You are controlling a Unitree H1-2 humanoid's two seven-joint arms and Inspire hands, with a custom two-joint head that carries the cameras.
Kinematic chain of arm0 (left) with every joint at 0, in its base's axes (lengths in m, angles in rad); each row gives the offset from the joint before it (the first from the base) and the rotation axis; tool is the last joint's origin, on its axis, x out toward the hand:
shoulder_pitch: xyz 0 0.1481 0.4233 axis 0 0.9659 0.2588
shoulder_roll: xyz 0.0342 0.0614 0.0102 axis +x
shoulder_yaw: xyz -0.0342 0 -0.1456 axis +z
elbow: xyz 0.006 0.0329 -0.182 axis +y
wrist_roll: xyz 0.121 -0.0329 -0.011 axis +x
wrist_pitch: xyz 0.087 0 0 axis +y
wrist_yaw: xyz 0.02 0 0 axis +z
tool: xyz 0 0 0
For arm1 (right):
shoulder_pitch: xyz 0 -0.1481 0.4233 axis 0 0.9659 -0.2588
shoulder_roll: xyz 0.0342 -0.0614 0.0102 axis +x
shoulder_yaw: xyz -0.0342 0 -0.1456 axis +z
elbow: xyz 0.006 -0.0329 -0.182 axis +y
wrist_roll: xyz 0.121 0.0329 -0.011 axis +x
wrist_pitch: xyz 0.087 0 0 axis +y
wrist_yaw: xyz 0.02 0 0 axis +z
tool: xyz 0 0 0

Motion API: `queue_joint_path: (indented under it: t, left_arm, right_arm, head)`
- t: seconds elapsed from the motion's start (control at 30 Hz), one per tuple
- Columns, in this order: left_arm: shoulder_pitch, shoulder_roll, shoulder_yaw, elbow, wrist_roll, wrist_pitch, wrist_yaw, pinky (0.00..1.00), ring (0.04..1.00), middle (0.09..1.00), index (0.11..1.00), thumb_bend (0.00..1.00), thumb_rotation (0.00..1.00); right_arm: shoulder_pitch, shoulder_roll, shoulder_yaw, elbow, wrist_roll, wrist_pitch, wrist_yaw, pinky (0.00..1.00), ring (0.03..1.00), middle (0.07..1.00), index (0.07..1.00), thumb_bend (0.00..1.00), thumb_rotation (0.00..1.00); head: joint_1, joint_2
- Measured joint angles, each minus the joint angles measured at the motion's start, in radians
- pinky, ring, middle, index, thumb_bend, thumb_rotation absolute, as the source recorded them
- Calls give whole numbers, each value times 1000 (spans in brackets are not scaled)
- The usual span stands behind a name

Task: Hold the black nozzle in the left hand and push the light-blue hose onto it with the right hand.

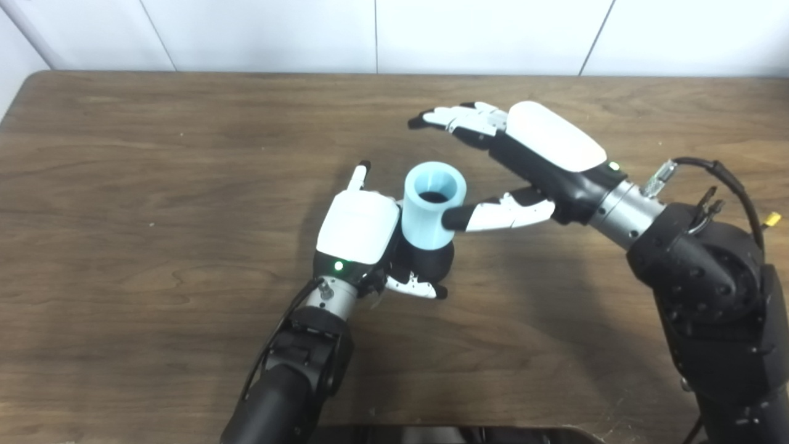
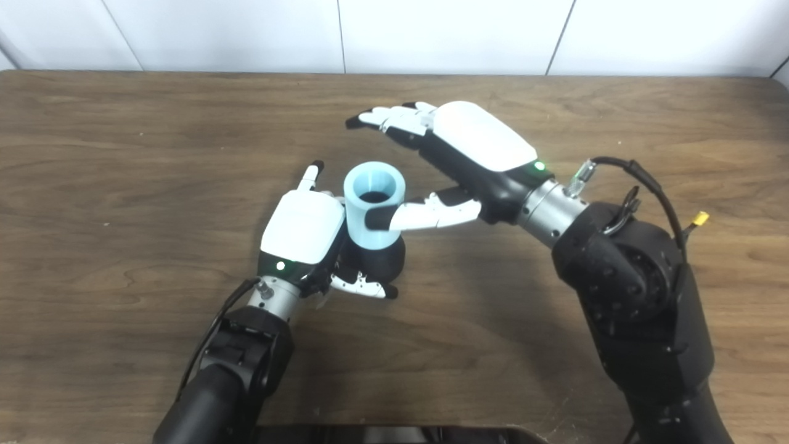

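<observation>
The light-blue hose point(image 1: 430, 206) is a short upright tube with its open end facing up. It sits on top of the black nozzle point(image 1: 431, 262), which stands on the wooden table point(image 1: 154, 185). My left hand point(image 1: 363, 231) is wrapped around the nozzle's base from the left, thumb in front. My right hand point(image 1: 524, 160) is open to the right of the hose; its thumb tip hovers above the hose, and its fingers spread above and behind the hose without gripping it. The hose also shows in the right eye view point(image 2: 373, 203).
A dark edge point(image 1: 456, 435) shows at the bottom of the picture near the table's front. A white wall point(image 1: 370, 31) runs behind the table's far edge.
</observation>
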Motion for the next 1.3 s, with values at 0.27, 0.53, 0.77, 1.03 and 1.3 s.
queue_joint_path:
  t: [0.27,0.53,0.77,1.03,1.3]
  left_arm:
    - [0,0,8,0,-9,-2,2,993,624,498,481,525,0]
    - [0,0,29,0,-26,-3,1,1000,627,488,492,525,0]
    - [2,5,42,-15,-61,-9,-10,779,643,619,640,725,464]
    - [4,12,47,-32,-66,-28,-35,864,774,796,828,993,480]
    - [-4,4,63,-63,-33,-28,-127,999,888,923,961,1000,544]
  right_arm:
    - [16,1,-34,23,6,46,-43,856,887,907,892,644,1000]
    - [49,2,-33,24,29,90,-62,850,874,897,880,604,1000]
    - [82,2,-21,24,34,127,-67,819,881,902,877,598,997]
    - [97,13,-6,24,39,160,-72,833,893,910,881,585,998]
    - [96,10,7,24,34,172,-73,843,896,911,883,593,1000]
  head:
    - [0,-2]
    - [0,-3]
    - [2,-3]
    - [2,0]
    - [2,2]
